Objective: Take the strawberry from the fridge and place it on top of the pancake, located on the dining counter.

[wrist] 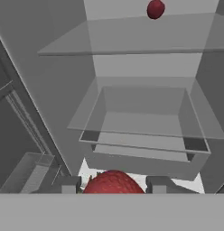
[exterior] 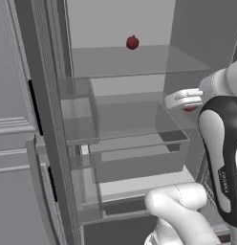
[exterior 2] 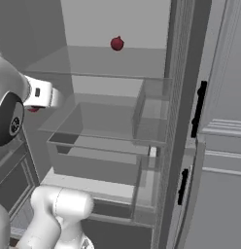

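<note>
1. The fridge (exterior: 53,119) stands open, its pale interior showing glass shelves and a clear drawer.
2. The gripper (wrist: 113,184) is in front of the open fridge, clear of the shelves, on the right side as seen from the left base view.
3. In the hand view the strawberry (wrist: 113,182) sits between the two dark fingertips (wrist: 68,184), which press close against its sides: the gripper is nearly closed and has hold of it.
4. From the left base view a bit of red (exterior: 189,108) peeks out just under the white hand.
5. A darker maroon round fruit (exterior: 132,42) rests on the upper glass shelf (exterior: 139,60), well apart from the gripper, near the back wall.
</note>
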